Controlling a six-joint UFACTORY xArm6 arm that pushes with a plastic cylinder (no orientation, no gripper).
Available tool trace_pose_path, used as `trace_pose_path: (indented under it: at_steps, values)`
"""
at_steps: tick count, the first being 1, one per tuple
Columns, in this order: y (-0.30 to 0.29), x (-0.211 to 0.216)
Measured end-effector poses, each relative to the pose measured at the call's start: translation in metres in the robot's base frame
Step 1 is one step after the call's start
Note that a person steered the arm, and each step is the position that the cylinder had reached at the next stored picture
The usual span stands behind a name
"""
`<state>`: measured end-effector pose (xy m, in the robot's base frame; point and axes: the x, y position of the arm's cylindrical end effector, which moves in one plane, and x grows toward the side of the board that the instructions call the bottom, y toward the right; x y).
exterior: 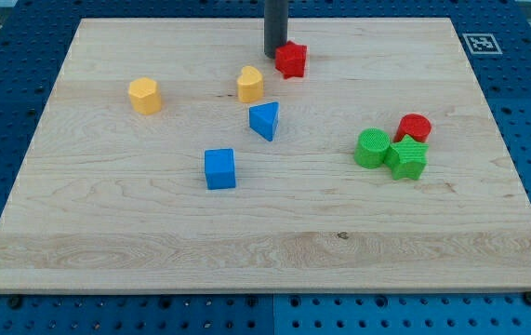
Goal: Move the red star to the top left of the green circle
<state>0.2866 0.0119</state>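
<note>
My tip (275, 54) touches the red star (291, 60) on its far-left side; no jaws exist. Risk: an off-centre push spins the star away from the green circle (372, 148).

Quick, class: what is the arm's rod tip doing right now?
My tip: no gripper, holding nothing; it sits against the red star on the star's left side.
</note>
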Motion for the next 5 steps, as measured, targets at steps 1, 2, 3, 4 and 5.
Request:
trace_pose_path:
  at_steps: [1, 2, 3, 4, 5]
  values:
    - [0.019, 0.015]
    - [0.025, 0.024]
    - [0.033, 0.024]
    - [0.047, 0.024]
    - [0.049, 0.024]
